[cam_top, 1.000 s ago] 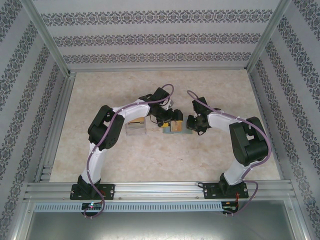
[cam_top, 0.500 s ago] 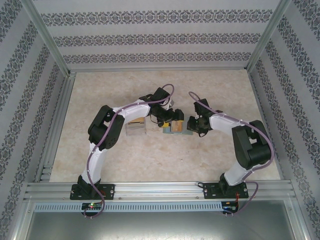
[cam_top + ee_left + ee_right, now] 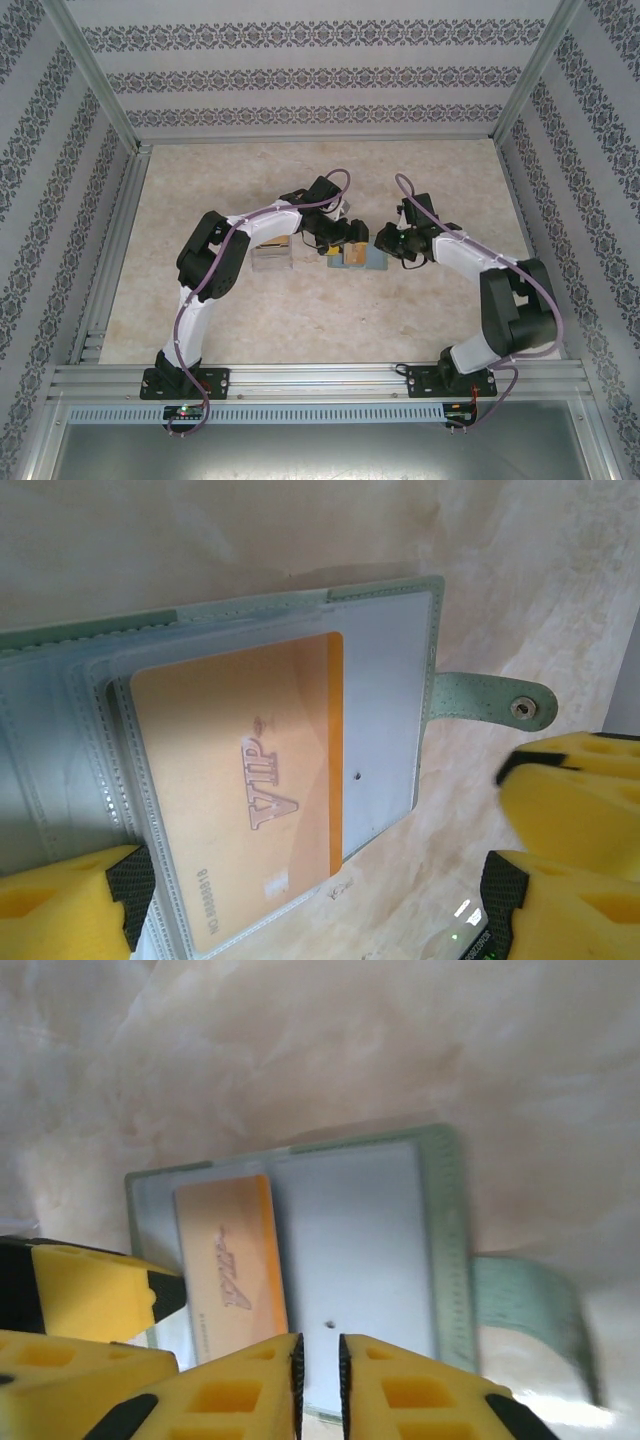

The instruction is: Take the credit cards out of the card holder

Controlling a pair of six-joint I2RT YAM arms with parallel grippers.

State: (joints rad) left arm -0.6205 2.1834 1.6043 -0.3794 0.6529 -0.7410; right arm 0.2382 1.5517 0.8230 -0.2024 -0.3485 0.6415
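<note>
Since a second ago my right arm has swung its elbow out toward the right wall, while my left arm has hardly shifted. Both grippers meet mid-table over the card holder [image 3: 370,262].

Underneath is a pale beige table [image 3: 250,320] with a mottled, stone-like look. It is fenced by aluminium rails [image 3: 300,378] and walled on three sides with white wallpaper [image 3: 300,75] carrying bands of dark ornament. A clear box [image 3: 272,256] stands just left of the holder, beside my left arm.

From above, the holder is a small grey-blue patch with a spot of yellow between my left gripper [image 3: 340,235] and right gripper [image 3: 383,240].

My left wrist camera brings it close. The holder [image 3: 385,710] lies open and flat, and an orange credit card [image 3: 240,790] with raised "VIP" lettering and a row of digits sits under a clear sleeve. A green strap [image 3: 490,695] with a snap sticks out to the side. My left gripper [image 3: 310,890] is spread wide, with one pad [image 3: 60,900] over the sleeve's corner.

My right wrist camera shows the same card [image 3: 230,1260] on the left part of the panel [image 3: 360,1250] and the strap [image 3: 530,1305] curling off to the right. My right gripper [image 3: 320,1350] has its fingers almost together, with a narrow gap between their dark pads, at the panel's near edge. I cannot tell whether they pinch it.
</note>
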